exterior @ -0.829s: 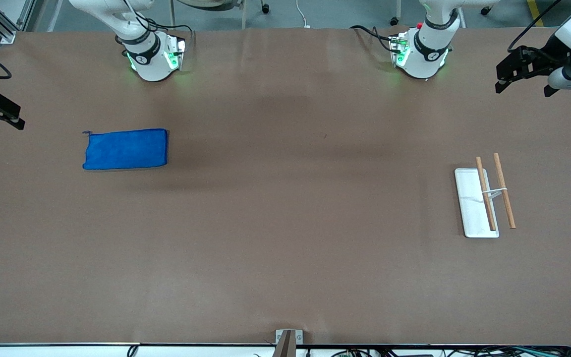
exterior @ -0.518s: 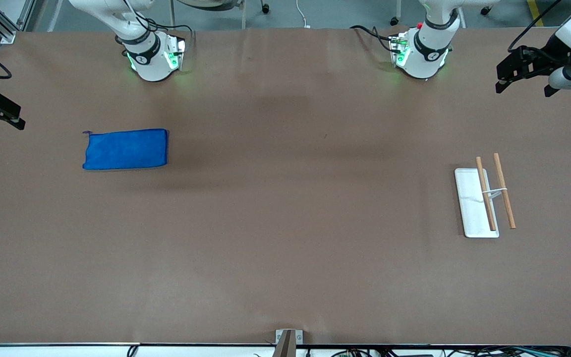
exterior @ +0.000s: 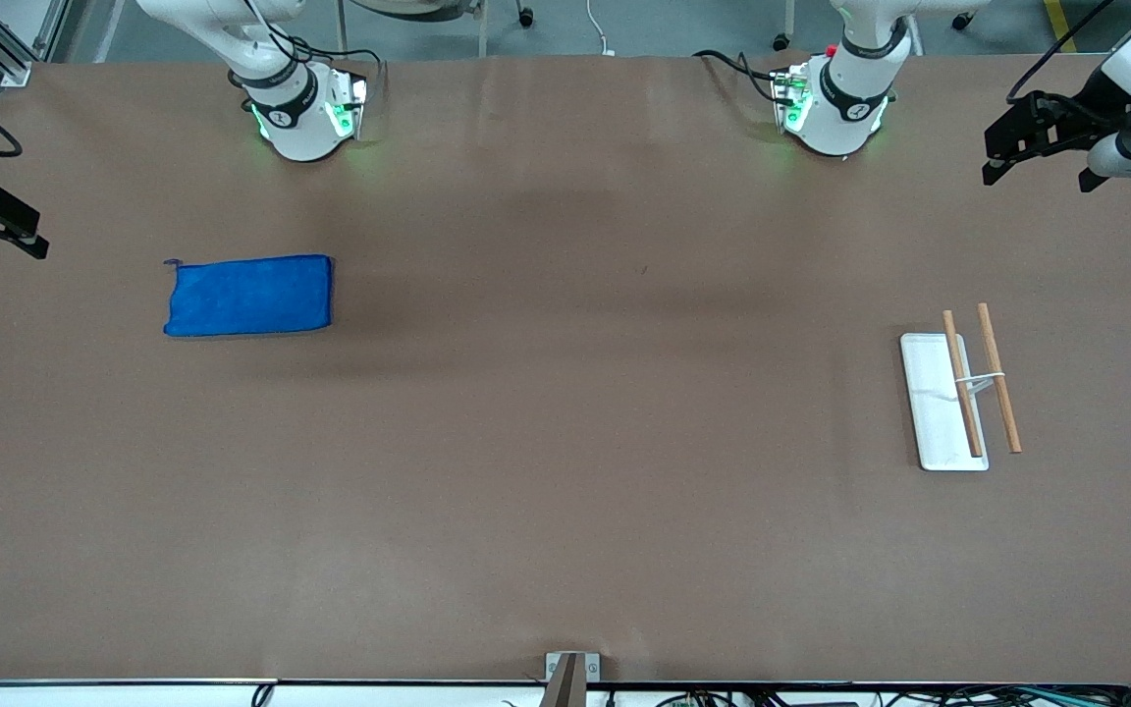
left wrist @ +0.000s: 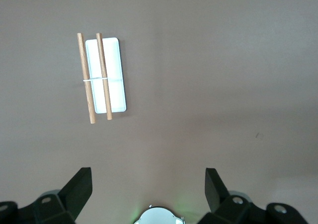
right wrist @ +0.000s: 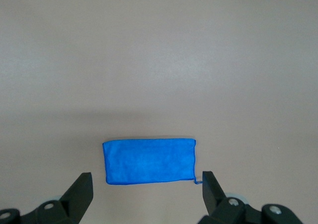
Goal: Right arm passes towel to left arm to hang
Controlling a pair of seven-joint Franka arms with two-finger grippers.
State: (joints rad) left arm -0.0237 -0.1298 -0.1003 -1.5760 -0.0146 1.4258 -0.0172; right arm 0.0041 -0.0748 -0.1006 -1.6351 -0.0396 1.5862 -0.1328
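On the brown table [exterior: 565, 442] the towel [exterior: 249, 295] lies flat, apart from both arms' spread, empty fingers [right wrist: 82, 186].

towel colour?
Bright blue, plain with no pattern. The towel shows best in the right wrist view, lying flat on the brown table.

A wide table [exterior: 565, 471] covered in plain brown paper carries everything. Toward the right arm's end a bright blue towel [exterior: 249, 295] lies flat — a folded rectangle with a small loop at one corner. Well apart from it, toward the left arm's end, rests a white tray [exterior: 931, 412] with two wooden rods [exterior: 999, 391] above it, joined by what looks like a thin white crosspiece — probably a small rack. Both arm bases stand on the table's edge farthest from the front camera.
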